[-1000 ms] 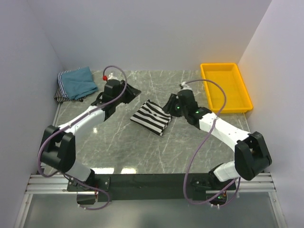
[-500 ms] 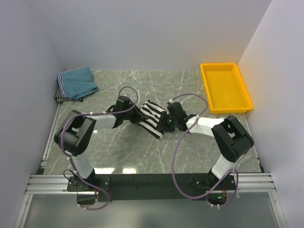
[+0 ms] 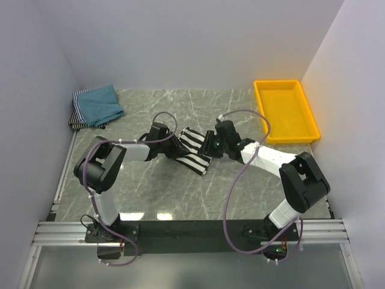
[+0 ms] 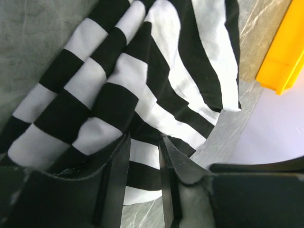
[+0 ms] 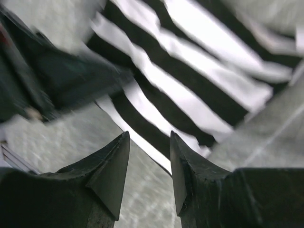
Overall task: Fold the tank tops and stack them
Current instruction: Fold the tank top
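The black-and-white striped tank top (image 3: 194,149) lies folded and rumpled at mid-table. My left gripper (image 3: 175,146) is low at its left edge. In the left wrist view its jaws (image 4: 145,137) stand a little apart, with the striped cloth (image 4: 142,80) under and just beyond the tips, not pinched. My right gripper (image 3: 209,144) is low at the top's right edge. It is open and empty (image 5: 149,135), with the striped cloth (image 5: 190,80) just ahead. The teal-blue tank top (image 3: 100,103) lies on folded finely striped ones (image 3: 76,118) at the back left.
A yellow plastic tray (image 3: 286,112) stands at the back right, and its corner shows in the left wrist view (image 4: 285,47). White walls close in the left, back and right. Both arms' cables loop above the marble table (image 3: 180,192).
Both grippers have come down and inward to the two sides of the striped top. In the last half second the right gripper has drawn slightly back and the cloth has bunched a little.
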### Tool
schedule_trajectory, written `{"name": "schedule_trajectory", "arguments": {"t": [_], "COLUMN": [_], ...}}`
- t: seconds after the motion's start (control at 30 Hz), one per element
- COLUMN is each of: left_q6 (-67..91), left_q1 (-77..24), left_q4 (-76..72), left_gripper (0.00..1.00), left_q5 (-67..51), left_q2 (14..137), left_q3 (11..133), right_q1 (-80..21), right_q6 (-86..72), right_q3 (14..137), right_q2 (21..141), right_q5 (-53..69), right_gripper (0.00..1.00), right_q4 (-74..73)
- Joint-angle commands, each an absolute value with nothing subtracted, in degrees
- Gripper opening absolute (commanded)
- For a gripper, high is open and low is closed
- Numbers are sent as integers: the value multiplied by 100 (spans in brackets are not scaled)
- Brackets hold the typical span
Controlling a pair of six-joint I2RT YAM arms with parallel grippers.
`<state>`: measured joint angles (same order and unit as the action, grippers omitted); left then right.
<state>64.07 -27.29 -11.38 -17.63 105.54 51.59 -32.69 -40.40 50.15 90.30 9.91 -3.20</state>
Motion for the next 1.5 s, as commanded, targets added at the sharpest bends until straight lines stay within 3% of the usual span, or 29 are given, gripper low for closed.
{"name": "schedule_trajectory", "arguments": {"t": [0.0, 0.27, 0.53, 0.87, 0.97, 1.17, 1.47], "left_q6": [6091, 6144, 6073, 5977, 5915, 6310, 6460], "left_q1": [-2751, -2742, -2725, -2540, -2549, -2549, -2549], "left_q4": [-783, -835, -625, -589, -484, -237, -402], "left_gripper": [37, 37, 37, 37, 43, 67, 73], "left_q5": [-1547, -1565, -1494, -1634, -1688, -1389, -1590], "left_q2": [10257, 10415, 10231, 10081, 9932, 9081, 8323], "left_q3": [5344, 5282, 5256, 5335, 5484, 5002, 3991], "right_q1": [-3094, -2918, -2497, -2101, -2118, -2118, -2127], "right_q6": [-3841, -3850, -3770, -4210, -4420, -5000, -5871], "right_q3": [5816, 7048, 7524, 6198, 5724, 4695, 3306], "right_q2": [9210, 10966, 11628, 10987, 10732, 10205, 9756], "right_q5": [853, 1661, 1495, 1608, 1669, 1714, 1907], "right_gripper": [47, 46, 45, 44, 44, 44, 44], "right_q4": [-431, -106, -290, 306, 614, 1369, 2644]}}
